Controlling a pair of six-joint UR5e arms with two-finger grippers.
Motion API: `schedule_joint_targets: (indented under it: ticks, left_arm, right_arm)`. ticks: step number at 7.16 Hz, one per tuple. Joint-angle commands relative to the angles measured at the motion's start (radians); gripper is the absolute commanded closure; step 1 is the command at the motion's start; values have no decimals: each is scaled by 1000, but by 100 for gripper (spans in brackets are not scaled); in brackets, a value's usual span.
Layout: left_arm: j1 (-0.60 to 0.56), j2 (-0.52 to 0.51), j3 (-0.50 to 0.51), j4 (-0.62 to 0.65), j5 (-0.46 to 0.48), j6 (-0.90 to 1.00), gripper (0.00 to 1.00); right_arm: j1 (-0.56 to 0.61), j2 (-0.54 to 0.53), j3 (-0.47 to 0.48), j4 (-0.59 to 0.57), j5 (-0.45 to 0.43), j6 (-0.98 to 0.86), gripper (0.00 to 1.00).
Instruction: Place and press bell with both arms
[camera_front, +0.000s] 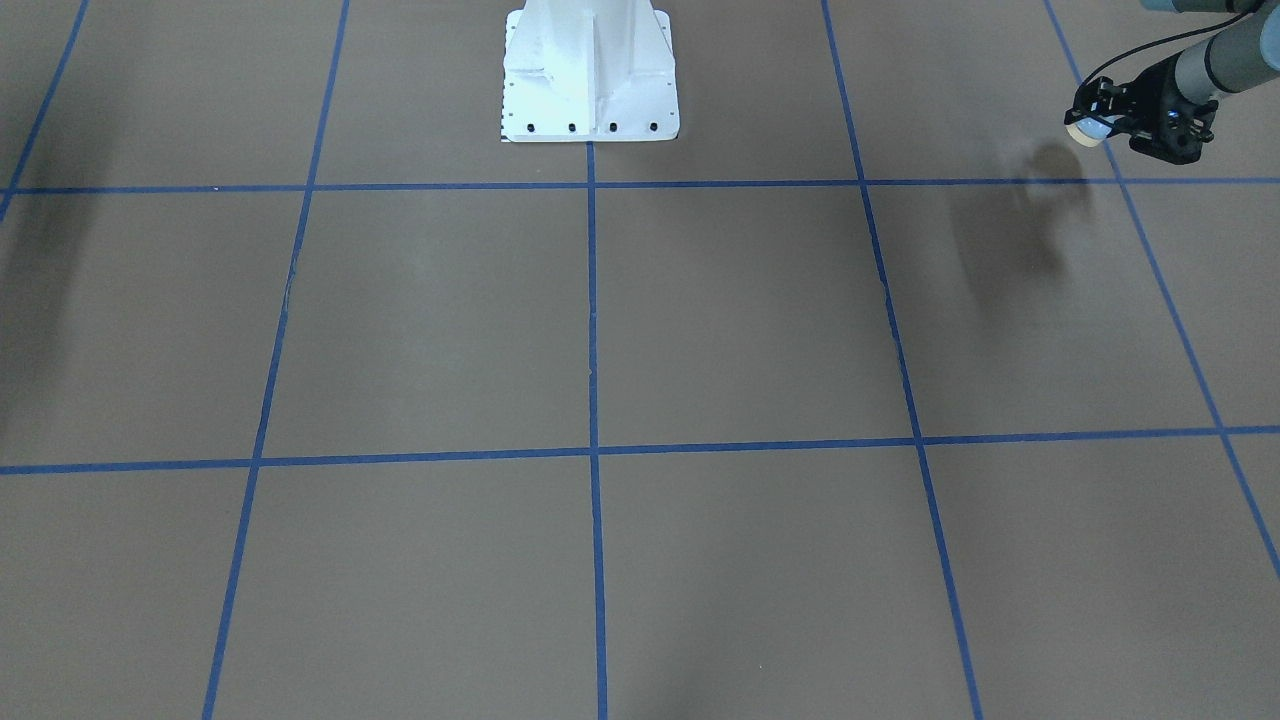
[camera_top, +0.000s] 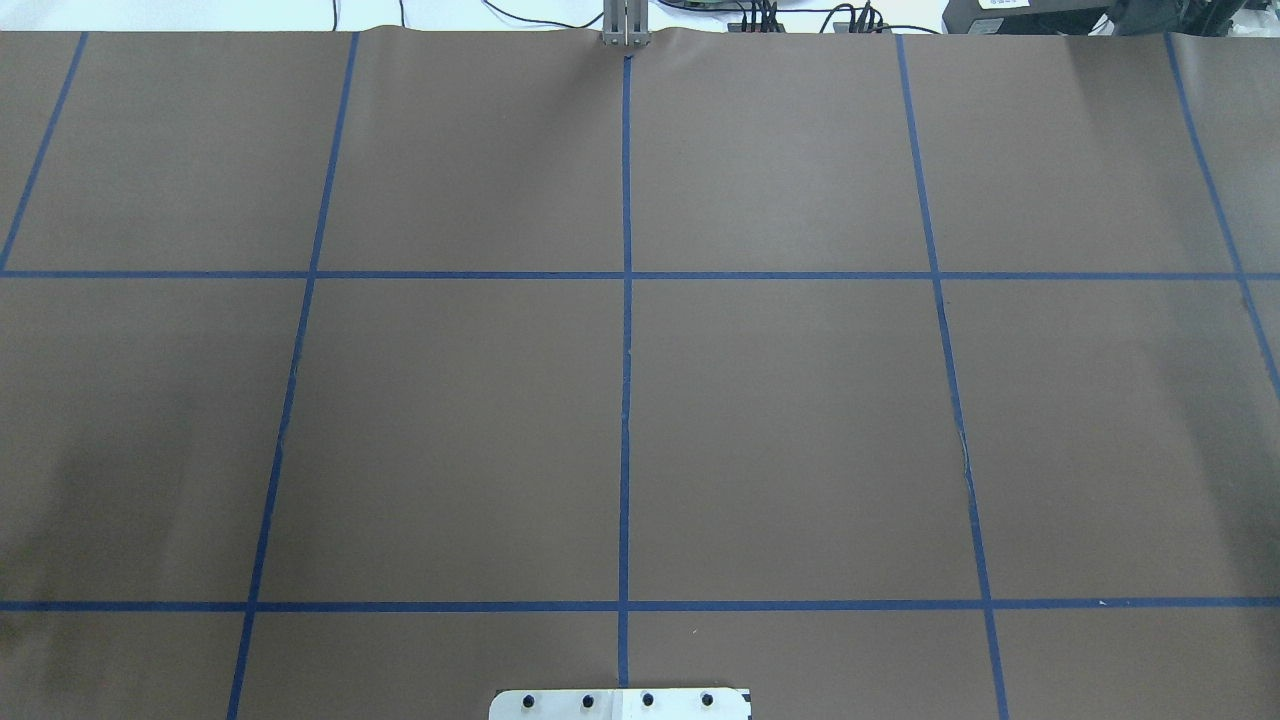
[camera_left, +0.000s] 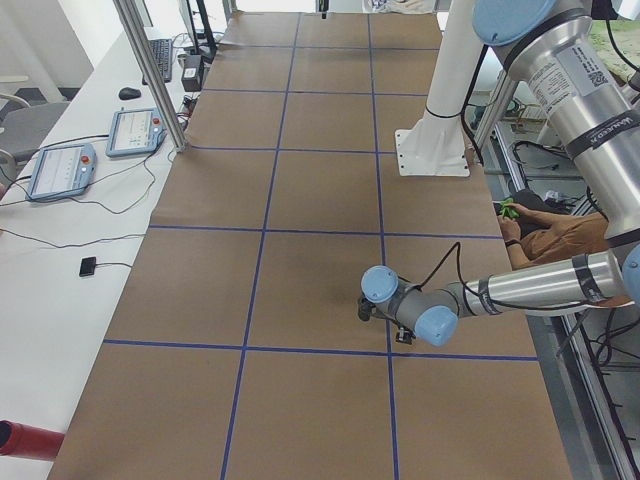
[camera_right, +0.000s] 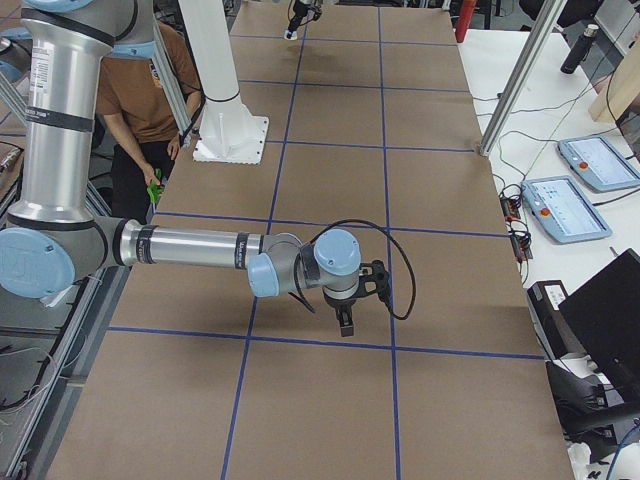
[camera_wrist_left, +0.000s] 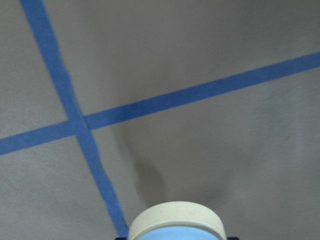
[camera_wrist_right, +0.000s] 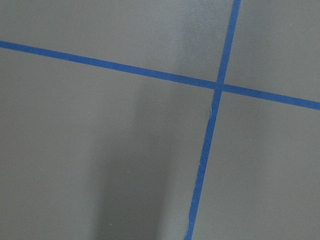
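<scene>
You find the bell (camera_front: 1084, 130) in the left gripper (camera_front: 1098, 118), at about 2 o'clock in the front-facing view, close to the table's end on the robot's left side. The black fingers are pinching the bell by its light-blue dome. It is upright, slightly tilted, with the cream base turned away from the wrist. The left wrist camera shows the same: the cream rim of the bell (camera_wrist_left: 176, 220) sits at 6 o'clock in the picture.

The bell does not touch the brown paper (camera_top: 450, 430). Its shadow (camera_front: 1040, 200) falls on the paper at about 7 o'clock from it, clearly apart.

The right gripper (camera_right: 345, 320) points down above the paper, near a crossing of the blue tape lines (camera_top: 626, 400), at the table's other end. It shows only in the side views, and its fingers are spread.

The white pedestal (camera_front: 590, 75) stands at 12 o'clock in the front-facing view, well apart from both grippers. In the right side view a person (camera_right: 150, 85) in a brown shirt stands beside the pedestal, at 10 o'clock. Two control tablets (camera_right: 565, 208) lie on the white bench at 3 o'clock, off the paper.
</scene>
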Motion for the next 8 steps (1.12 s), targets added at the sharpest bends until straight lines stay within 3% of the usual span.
schedule_joint_targets:
  ticks: [1, 4, 6, 8]
  left_arm:
    - [-70, -173, -187, 380, 0, -6, 99]
    - [-90, -593, -220, 826, 22, -33, 99]
    - [-16, -866, -196, 1047, 98, -132, 99]
    - [110, -1206, 45, 1066, 155, -350, 99]
  right_arm:
    - [0, 2, -4, 2, 1, 1, 0]
    - [0, 2, -4, 3, 2, 0, 0]
    - [0, 2, -4, 3, 0, 0, 0]
    - [0, -3, -4, 3, 3, 0, 0]
